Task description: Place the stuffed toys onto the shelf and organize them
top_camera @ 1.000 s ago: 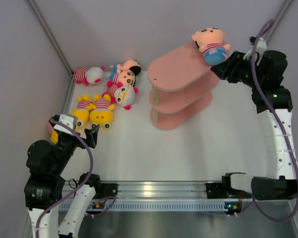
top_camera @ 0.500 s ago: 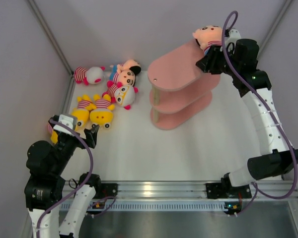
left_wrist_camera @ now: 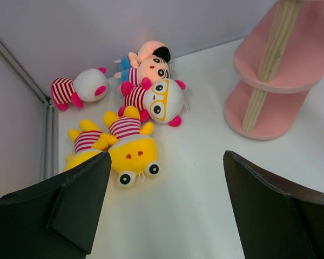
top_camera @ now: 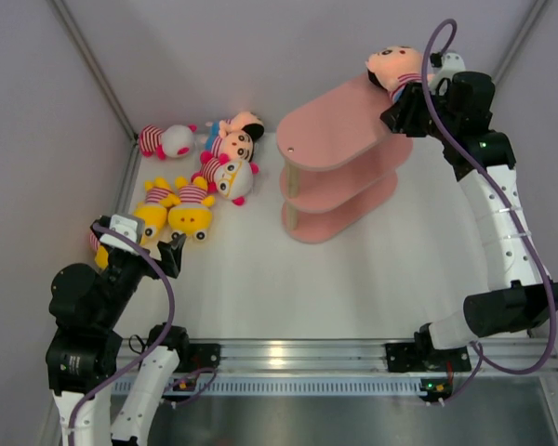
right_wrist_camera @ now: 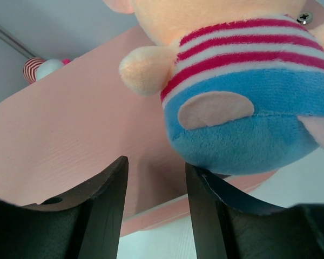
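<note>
The right claw (right_wrist_camera: 154, 163) stands partly apart at the far end of the shelf's (top_camera: 330, 130) top board, nothing between its fingers; a peach-faced toy (right_wrist_camera: 243, 108) lies there, blue shorts right by one finger; the left claw (left_wrist_camera: 166, 162) hangs wide apart, empty, over the tabletop (left_wrist_camera: 205, 216); other toys (left_wrist_camera: 151, 100) lie clustered in its far left corner.

In the right wrist view the peach-faced toy (right_wrist_camera: 232, 108) loses its head to the top edge and one side to the right edge. Whether its blue seat touches a finger of the right pincer (right_wrist_camera: 155, 162) cannot be told. From above, that pincer covers its shorts, and the lower boards of the shelf (top_camera: 335, 125) lie mostly under the top one. At the near left a striped toy (top_camera: 95, 246) is almost wholly hidden behind the left arm (top_camera: 84, 307). In the left wrist view a finger of the left pincer (left_wrist_camera: 166, 155) hides the head of the leftmost yellow toy (left_wrist_camera: 86, 141), and the shelf is cut by the top and right edges.
</note>
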`<state>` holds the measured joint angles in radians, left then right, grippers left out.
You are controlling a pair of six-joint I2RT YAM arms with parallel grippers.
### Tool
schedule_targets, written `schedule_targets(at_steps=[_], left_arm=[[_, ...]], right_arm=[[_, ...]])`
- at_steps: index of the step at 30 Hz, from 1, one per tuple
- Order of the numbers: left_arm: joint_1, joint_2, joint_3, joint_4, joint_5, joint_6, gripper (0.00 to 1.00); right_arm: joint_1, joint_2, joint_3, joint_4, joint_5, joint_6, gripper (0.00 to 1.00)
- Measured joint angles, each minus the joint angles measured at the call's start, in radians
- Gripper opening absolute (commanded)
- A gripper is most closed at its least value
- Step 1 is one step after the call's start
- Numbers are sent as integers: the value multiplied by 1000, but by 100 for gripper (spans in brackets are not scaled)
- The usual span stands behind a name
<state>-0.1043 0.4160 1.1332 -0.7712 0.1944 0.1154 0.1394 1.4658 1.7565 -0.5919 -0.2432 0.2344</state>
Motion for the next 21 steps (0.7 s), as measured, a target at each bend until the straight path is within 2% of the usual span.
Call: schedule_targets(at_steps=[10, 15, 18, 21], left_arm=[[0, -2, -13, 0, -13, 20, 92], [0, 8, -60, 0, -42, 69, 85], [0, 75, -66, 2, -56, 113, 78], [0, 244, -48, 4, -54, 154, 75]], right_arm=[[-18, 0, 25, -43, 3, -17, 50], [-19, -10, 23, -49, -50, -24, 54], [-19, -51, -11, -44, -94, -24, 55], [-18, -108, -44, -43, -131, -24, 56]])
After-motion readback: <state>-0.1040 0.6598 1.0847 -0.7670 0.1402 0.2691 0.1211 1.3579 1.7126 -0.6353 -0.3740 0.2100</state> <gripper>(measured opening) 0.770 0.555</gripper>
